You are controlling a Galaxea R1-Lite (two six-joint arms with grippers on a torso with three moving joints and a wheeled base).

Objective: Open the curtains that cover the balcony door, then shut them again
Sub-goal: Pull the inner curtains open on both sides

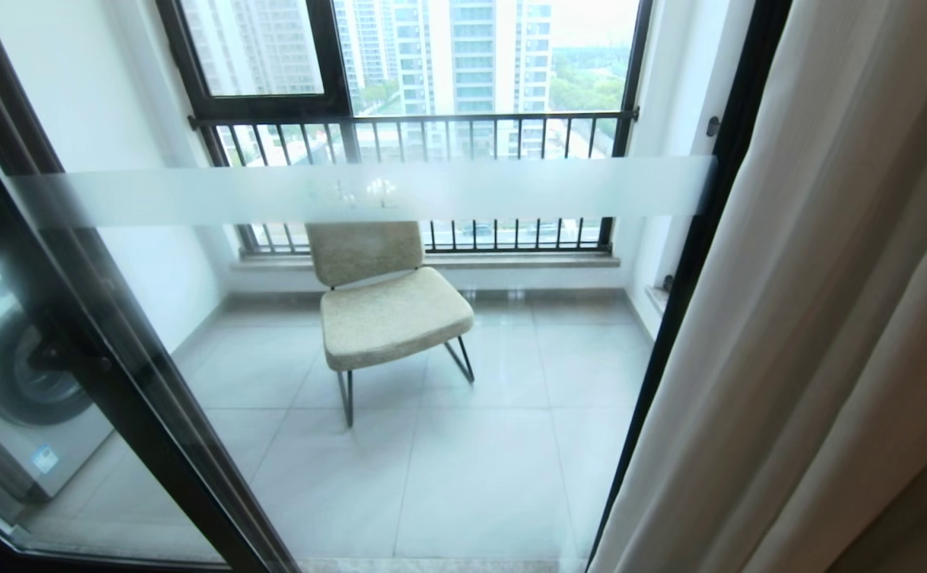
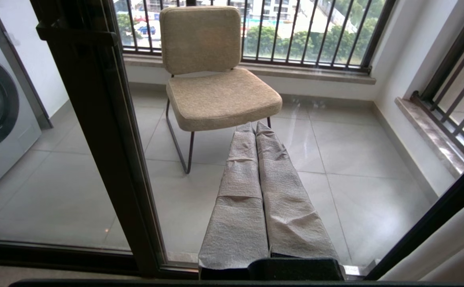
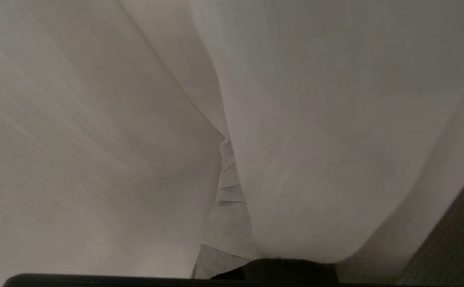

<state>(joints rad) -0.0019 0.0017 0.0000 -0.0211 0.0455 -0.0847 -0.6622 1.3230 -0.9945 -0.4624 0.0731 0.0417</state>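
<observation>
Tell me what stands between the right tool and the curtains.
Nothing visible. In the right wrist view the right tool is shut and already buried among the folds of the curtains, cloth lying over most of it. The curtains hang bunched at the right of the balcony door.

Place: high-rise flat, at enclosed balcony
Evidence: washer (image 1: pixel 17 390), chair (image 1: pixel 387 306), tiled floor (image 1: pixel 463 469), curtains (image 1: pixel 821 334), glass door (image 1: pixel 192 446)
Outside: barred window (image 1: pixel 423 127), apartment towers (image 1: pixel 471 48)
</observation>
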